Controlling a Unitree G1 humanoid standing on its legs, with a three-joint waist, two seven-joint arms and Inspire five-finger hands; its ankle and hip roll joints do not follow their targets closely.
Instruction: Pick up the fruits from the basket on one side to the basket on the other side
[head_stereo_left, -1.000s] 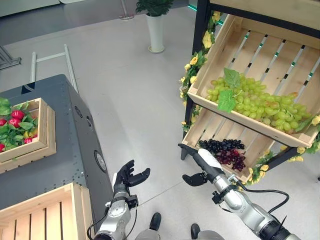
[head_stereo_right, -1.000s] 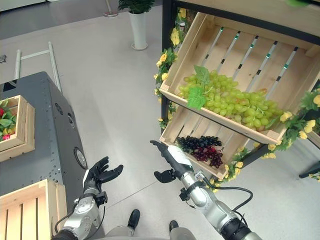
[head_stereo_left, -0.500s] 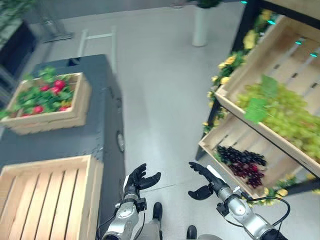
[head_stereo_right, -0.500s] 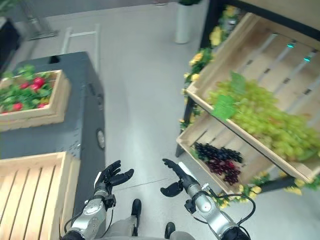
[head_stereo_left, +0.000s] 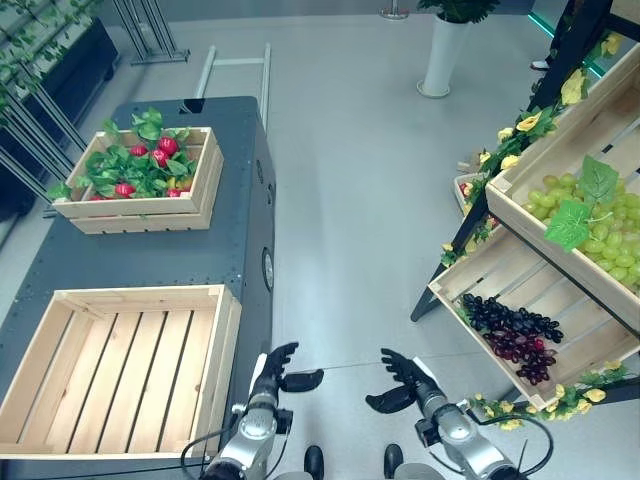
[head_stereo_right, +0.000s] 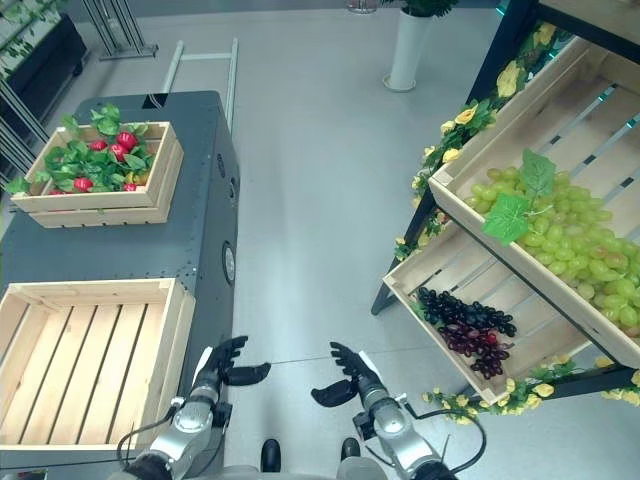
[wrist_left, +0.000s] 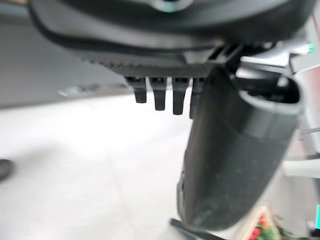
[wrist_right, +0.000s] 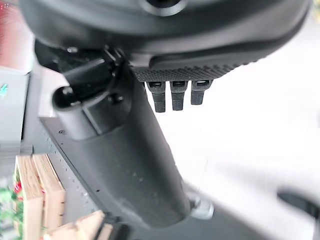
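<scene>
The empty crate (head_stereo_left: 120, 365) at 8 o'clock is pale, unpainted slatted wood with a dry matt grain; so is the crate (head_stereo_left: 150, 205) of red fruit (head_stereo_left: 165, 147) at 10 o'clock. They sit on a dark grey surface (head_stereo_left: 235, 240) of matt metal with small rivets. The floor (head_stereo_left: 350, 180) is smooth pale grey with a soft sheen. At 3 o'clock, green grapes (head_stereo_left: 605, 225) look waxy and glossy; dark grapes (head_stereo_left: 515, 330) shine too. The shelf (head_stereo_left: 520, 250) is raw wood. Both hands (head_stereo_left: 275, 365) (head_stereo_left: 405, 372) are matt black plastic.
</scene>
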